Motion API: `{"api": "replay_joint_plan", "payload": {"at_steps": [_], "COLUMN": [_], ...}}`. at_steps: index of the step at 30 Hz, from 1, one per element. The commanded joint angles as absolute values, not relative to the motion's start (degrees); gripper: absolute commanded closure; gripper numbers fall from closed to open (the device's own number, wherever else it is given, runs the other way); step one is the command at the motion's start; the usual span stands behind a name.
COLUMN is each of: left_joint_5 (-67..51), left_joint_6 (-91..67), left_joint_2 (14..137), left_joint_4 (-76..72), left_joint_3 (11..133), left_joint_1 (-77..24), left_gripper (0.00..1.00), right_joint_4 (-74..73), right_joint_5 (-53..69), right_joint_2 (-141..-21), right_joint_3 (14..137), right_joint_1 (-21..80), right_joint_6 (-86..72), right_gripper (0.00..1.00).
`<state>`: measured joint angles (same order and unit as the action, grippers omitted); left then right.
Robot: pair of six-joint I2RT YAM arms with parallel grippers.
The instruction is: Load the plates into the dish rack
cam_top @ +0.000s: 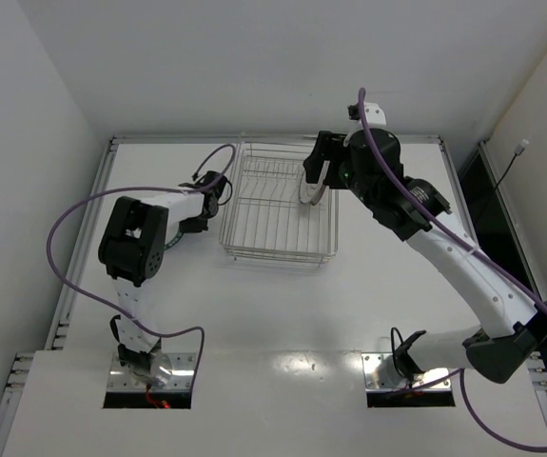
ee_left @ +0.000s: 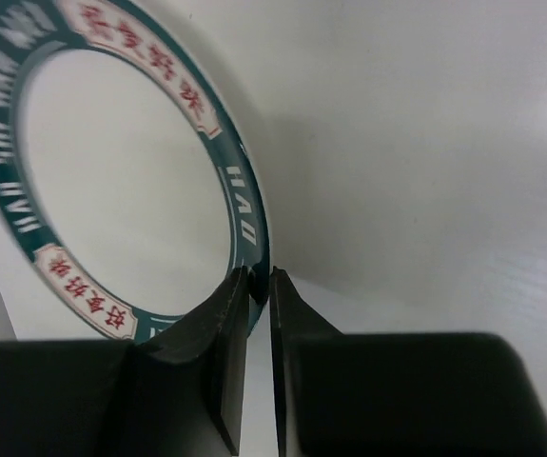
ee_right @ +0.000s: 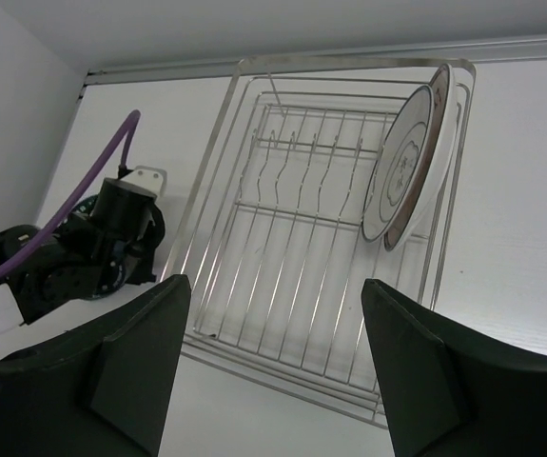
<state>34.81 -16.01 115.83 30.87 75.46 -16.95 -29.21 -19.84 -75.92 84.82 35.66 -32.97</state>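
Partly cropped teal-rimmed plate (ee_left: 244,205): upper left of left wrist view.
Left jaws: clenched on its rim.
Right jaws: released, over dish rack (ee_right: 283,205).
Racked plates (ee_right: 411,157): overlapping, patterns unclear.

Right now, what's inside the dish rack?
Two plates on edge at the right end of the dish rack: the dark-ringed plate in front, a second plate close behind. The front one covers the second's face, hiding its pattern.

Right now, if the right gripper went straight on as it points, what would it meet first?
Probably the wall behind the rectangular silver wire dish rack, seen between the open fingers of the right gripper. The two round white plates standing in it lie off that line.
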Motion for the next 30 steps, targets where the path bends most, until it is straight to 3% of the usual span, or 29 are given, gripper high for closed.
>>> {"api": "replay_joint_plan", "payload": {"at_steps": [1,11,19,23,30], "left_joint_5": [30.76,35.07,33.67,24.74,-3.46], "left_joint_6": [-19.69,-24.95,-26.19,-26.19,-26.81], "left_joint_2": [110.75,95.98,96.06,96.06,95.88], "left_joint_4": [32.61,37.34,48.95,46.61,27.73], "left_joint_3": [73.56,78.92,106.67,118.46,117.96], "left_joint_1": [-16.87,-18.28,-25.22,-28.73,-28.74], "left_gripper": [1.0,1.0,1.0,1.0,1.0], "right_joint_4": [-27.69,-30.5,-31.55,-33.39,-36.12], "right_joint_5": [-19.07,-19.07,-19.07,-20.48,-24.43], "right_joint_2": [-74.71,-70.94,-64.43,-60.83,-53.54], "right_joint_3": [84.46,81.4,72.52,68.82,65.21], "right_joint_1": [35.42,35.42,35.42,35.42,35.42], "right_joint_6": [-32.87,-32.87,-33.4,-32.87,-32.34], "right_gripper": [0.3,0.3,0.3,0.3,0.3]}}
